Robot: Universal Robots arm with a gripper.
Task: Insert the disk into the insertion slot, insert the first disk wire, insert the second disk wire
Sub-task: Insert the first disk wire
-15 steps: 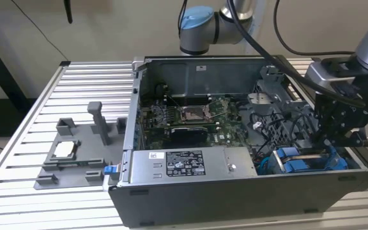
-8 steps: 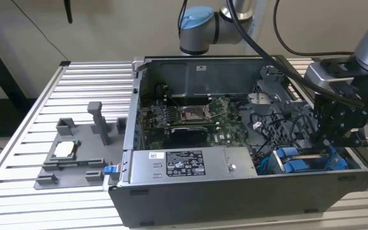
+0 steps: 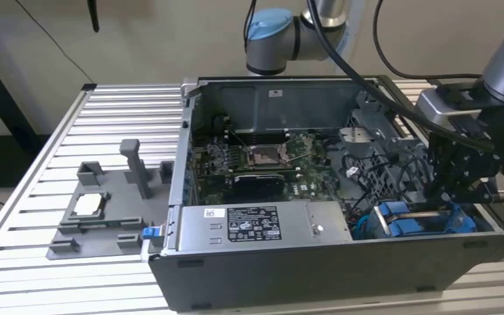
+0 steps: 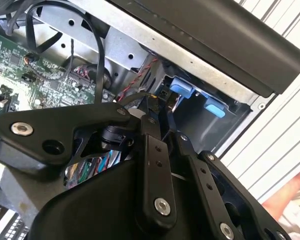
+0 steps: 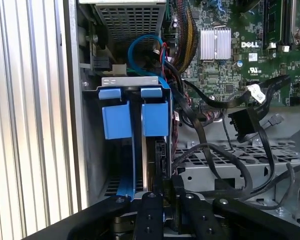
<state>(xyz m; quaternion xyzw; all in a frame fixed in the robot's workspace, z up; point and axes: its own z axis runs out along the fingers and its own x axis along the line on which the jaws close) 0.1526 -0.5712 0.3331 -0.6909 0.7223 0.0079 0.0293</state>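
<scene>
One black gripper (image 5: 163,182), low inside the computer case (image 3: 322,279) toward four o'clock in the exterior view, fingers (image 5: 149,200) pinched almost together on a narrow dark part at the end of the disk (image 5: 150,160); whether plug or drive edge, cannot tell. One disk, thin and silver-grey edge-on, standing upright in the insertion slot (image 5: 130,81), a folded sheet-metal cage. Two bright blue plastic tabs (image 5: 116,120) at the cage's far end, square and smooth. Beside the cage, several glossy black cables (image 5: 210,147), one ending in a loose flat plug (image 5: 241,125); one blue cable (image 5: 140,45) looped beyond the tabs. Farther on, one green circuit board (image 5: 230,75) carrying one finned silver heatsink (image 5: 215,43). At six o'clock in the exterior view, one grey labelled power supply box (image 3: 252,226); at nine, one grey moulded fixture (image 3: 103,220) on the ribbed aluminium table (image 3: 121,105).
</scene>
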